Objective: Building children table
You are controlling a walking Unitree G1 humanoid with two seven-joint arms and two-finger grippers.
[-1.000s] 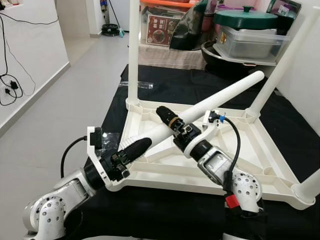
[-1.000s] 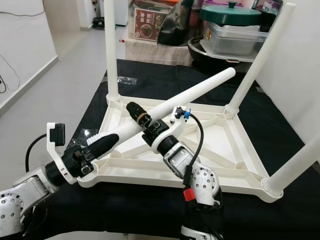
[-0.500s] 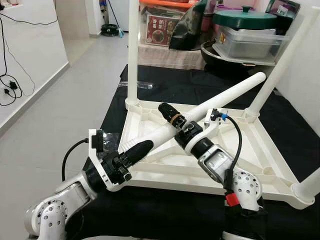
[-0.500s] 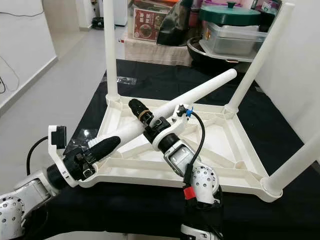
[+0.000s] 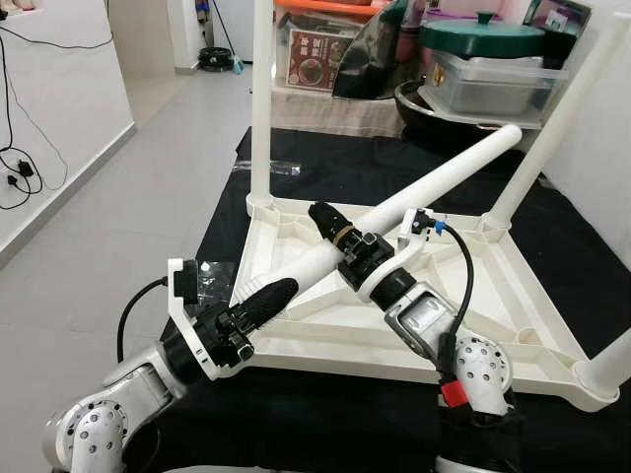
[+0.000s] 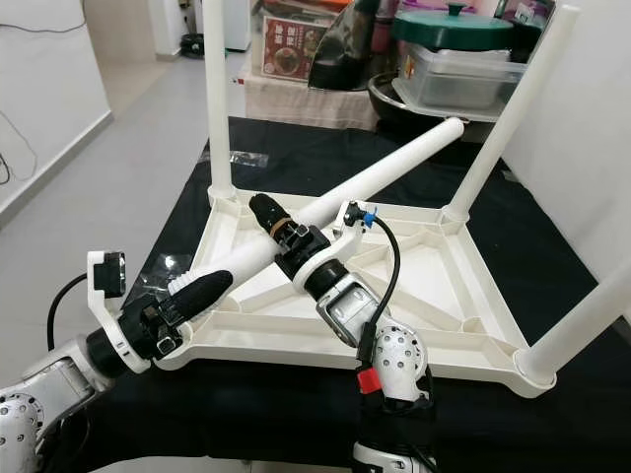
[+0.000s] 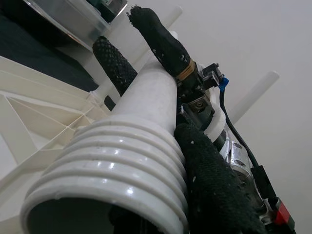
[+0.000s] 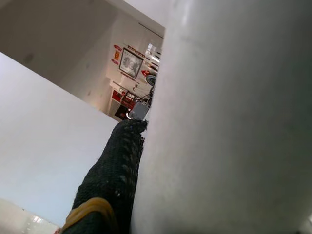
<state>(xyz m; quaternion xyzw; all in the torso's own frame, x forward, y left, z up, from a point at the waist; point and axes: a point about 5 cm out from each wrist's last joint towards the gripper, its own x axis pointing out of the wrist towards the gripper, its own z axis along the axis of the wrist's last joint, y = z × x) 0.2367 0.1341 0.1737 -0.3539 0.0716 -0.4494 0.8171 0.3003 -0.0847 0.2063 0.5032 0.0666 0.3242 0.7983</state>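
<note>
**Fourth leg held in two grippers over the upturned tabletop**

Upturned white tabletop [image 5: 493, 296] flat on a black cloth [image 5: 325, 168], ribbed underside up. Three legs already seated in its corner sockets: one upright at the far left corner [image 5: 262, 99], one at the far right corner [image 5: 562, 108], one at the near right corner [image 5: 606, 370]. Near left corner socket of the tabletop, just beside the left gripper, not yet filled.

Loose leg [image 5: 434, 187] slanting across the tabletop, threaded end low over that near left corner, plain end high toward the far right corner. Left gripper [image 5: 258, 301] clenched on the leg right at the thread (coarse white ridges plain in the left wrist view [image 7: 117, 161]). Right gripper [image 5: 335, 229] clamped round the shaft further up, over the middle of the tabletop, black finger [image 8: 114, 175] pressed flat against the white tube.

Likely hollow moulded plastic: light, stiff, smooth and somewhat slippery, so prone to spinning inside the pads. Best held as now, one grip at the thread for aiming, one higher for leverage. Thread probably easy to cross if started at a slant; better brought upright over the socket before turning. Tabletop light too, apt to slide on the cloth under a sideways push.
</note>
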